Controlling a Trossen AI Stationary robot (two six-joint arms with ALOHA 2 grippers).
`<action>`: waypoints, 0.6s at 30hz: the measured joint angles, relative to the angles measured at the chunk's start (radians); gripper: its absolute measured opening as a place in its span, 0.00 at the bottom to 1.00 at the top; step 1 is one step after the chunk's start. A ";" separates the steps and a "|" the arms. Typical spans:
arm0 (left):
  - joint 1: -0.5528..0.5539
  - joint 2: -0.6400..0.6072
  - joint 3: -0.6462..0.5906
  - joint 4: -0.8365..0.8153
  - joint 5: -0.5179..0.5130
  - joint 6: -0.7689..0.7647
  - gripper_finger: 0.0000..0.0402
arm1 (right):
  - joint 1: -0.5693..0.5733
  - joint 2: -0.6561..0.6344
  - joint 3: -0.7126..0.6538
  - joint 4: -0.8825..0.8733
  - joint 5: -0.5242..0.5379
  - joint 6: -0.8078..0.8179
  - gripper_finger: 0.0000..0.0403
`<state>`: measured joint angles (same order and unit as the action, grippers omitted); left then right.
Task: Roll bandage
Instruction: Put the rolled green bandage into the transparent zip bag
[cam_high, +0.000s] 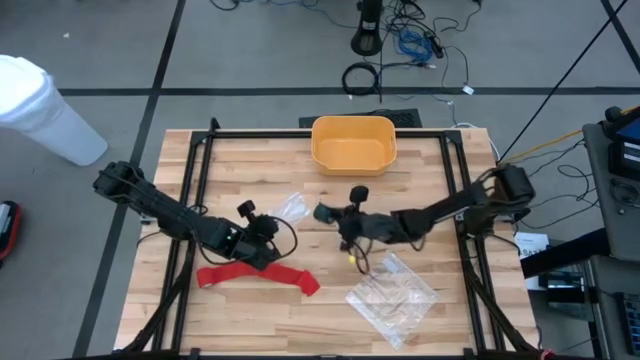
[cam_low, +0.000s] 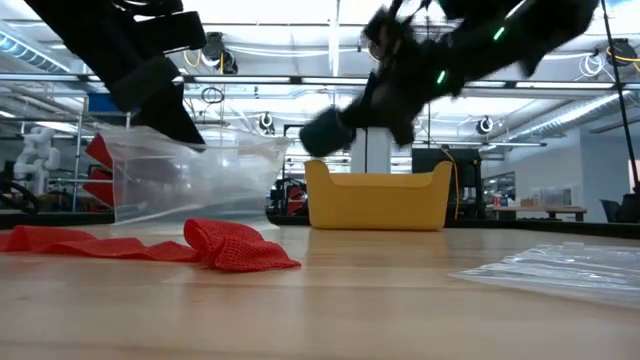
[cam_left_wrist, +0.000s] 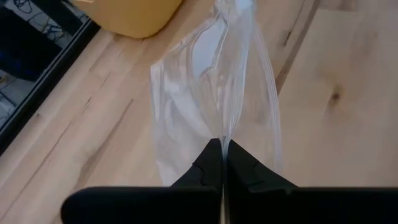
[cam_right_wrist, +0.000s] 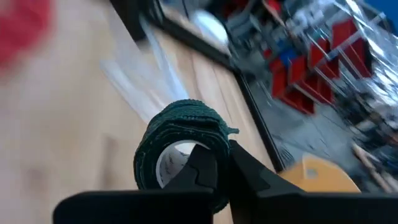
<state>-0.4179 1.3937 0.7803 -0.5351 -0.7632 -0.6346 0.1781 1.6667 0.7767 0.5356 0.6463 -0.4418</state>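
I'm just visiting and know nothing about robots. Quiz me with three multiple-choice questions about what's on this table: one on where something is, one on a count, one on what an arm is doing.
1. Where is the bright red mesh fabric strip?
A. In a yellow tub
B. Lying on the wooden table near the left arm
C. Held by the right arm

2. How many clear crinkled plastic bags are there?
A. One
B. Four
C. Two

3. What are the right arm's jaws doing?
A. Shut on a dark green roll of wrap
B. Wide open over the tub
C. Shut on the red strip

Answers:
1 B: the red mesh fabric strip lies loose on the wooden table.
2 C: one clear bag hangs from the left arm's jaws and another clear bag lies flat.
3 A: the dark green roll sits pinched in the right arm's jaws.
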 joint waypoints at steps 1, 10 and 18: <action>0.006 0.000 0.000 0.012 0.000 0.014 0.00 | 0.020 -0.022 0.000 0.000 -0.009 0.014 0.01; 0.068 0.034 0.000 0.222 -0.001 0.150 0.00 | 0.147 -0.057 -0.001 0.132 -0.021 -0.008 0.01; 0.120 0.073 0.000 0.357 0.086 0.146 0.00 | 0.186 -0.044 -0.001 0.187 0.082 -0.113 0.01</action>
<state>-0.2980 1.4666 0.7808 -0.1784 -0.6771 -0.4883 0.3637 1.6232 0.7757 0.7230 0.7284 -0.5549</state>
